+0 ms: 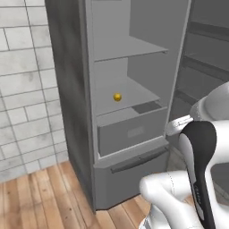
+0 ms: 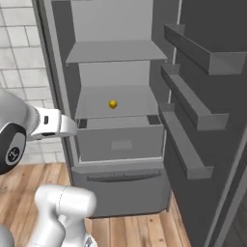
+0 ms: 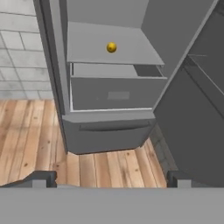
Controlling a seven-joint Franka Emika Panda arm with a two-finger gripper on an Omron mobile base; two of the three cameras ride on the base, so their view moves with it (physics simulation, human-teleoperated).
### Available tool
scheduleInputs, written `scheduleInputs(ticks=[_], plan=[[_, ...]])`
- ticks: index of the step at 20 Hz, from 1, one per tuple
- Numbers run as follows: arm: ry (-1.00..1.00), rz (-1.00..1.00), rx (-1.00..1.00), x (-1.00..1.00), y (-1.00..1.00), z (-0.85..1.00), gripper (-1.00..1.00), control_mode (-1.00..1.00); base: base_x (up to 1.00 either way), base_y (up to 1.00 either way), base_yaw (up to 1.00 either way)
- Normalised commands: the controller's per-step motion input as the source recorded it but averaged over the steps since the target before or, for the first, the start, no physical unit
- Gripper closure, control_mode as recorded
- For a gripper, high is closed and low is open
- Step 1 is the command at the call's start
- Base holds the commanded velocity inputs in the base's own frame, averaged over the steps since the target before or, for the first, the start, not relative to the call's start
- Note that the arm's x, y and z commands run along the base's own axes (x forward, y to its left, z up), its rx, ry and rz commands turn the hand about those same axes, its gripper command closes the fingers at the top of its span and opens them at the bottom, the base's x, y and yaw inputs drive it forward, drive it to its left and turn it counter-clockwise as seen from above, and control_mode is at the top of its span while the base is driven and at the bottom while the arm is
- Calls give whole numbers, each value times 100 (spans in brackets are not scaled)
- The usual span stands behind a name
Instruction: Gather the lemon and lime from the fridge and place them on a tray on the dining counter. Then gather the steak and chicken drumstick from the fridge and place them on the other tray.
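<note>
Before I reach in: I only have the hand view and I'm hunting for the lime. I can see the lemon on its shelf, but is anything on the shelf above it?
Observer: No. From the right base view, the upper shelf above the lemon is bare across the part I can see.
Operator: What about the open door? I can't make out its racks clearly.
Observer: The door carries three racks stacked one above another, and nothing pokes up out of any of them.
</note>
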Motion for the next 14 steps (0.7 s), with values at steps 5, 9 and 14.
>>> scheduleInputs(ticks=[5, 9, 14], plan=[[0, 0, 0, 0, 0, 0, -100, 100, 55, -19, 23], [0, 0, 0, 0, 0, 0, -100, 100, 53, -23, 20], [0, 0, 0, 0, 0, 0, -100, 100, 56, -34, 15]])
